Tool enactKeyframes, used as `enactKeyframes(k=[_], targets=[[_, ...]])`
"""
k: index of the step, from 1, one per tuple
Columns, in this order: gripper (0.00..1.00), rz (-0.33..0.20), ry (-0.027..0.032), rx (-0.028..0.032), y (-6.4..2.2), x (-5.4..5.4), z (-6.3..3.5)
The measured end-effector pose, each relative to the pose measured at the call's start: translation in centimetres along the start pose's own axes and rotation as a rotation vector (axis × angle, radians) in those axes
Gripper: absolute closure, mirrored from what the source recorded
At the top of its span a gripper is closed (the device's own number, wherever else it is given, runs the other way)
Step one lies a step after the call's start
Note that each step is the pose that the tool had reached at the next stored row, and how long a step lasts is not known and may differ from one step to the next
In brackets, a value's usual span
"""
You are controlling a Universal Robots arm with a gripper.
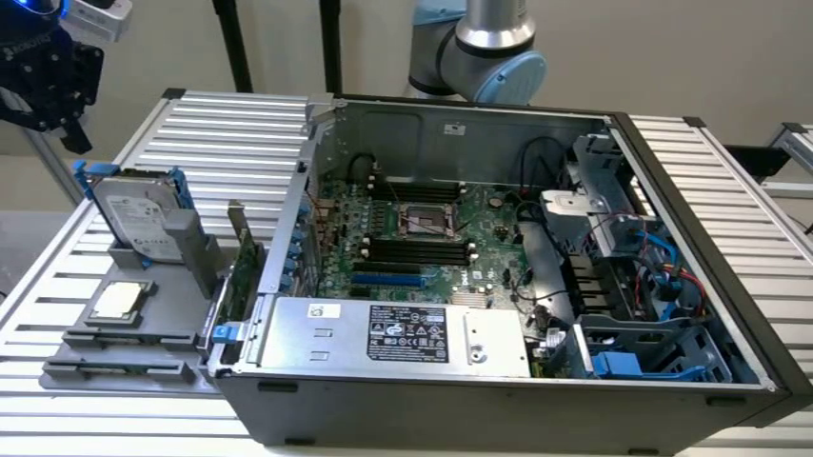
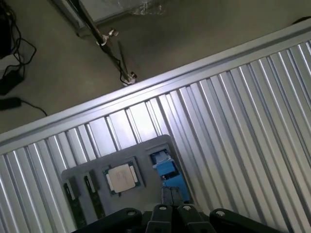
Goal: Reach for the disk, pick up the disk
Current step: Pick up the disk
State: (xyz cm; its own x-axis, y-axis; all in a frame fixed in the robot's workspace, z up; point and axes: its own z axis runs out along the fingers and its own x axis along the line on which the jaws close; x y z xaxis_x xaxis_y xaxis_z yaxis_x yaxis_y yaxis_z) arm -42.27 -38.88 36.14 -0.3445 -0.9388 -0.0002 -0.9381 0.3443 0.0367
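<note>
Disk (image 1: 131, 211) upright in grey holder (image 1: 171, 335) on bench (image 1: 242, 133), blue carrier edge up. Sits below fingers (image 2: 166, 195), well apart, untouched. Fingers pressed together, holding nothing. Silver chip (image 1: 117, 303) flat in same holder, farther from fingers. Open computer case (image 1: 508, 390) just beside holder.

Exterior view angled down on open case (image 1: 508, 407), wrist view high overhead, both share grey tray (image 2: 153, 145)
</note>
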Motion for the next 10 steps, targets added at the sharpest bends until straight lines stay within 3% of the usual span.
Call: enactKeyframes(k=[10], targets=[[0.89, -0.094, 0.0033, -0.0001, -0.46, -0.17, 0.01]])
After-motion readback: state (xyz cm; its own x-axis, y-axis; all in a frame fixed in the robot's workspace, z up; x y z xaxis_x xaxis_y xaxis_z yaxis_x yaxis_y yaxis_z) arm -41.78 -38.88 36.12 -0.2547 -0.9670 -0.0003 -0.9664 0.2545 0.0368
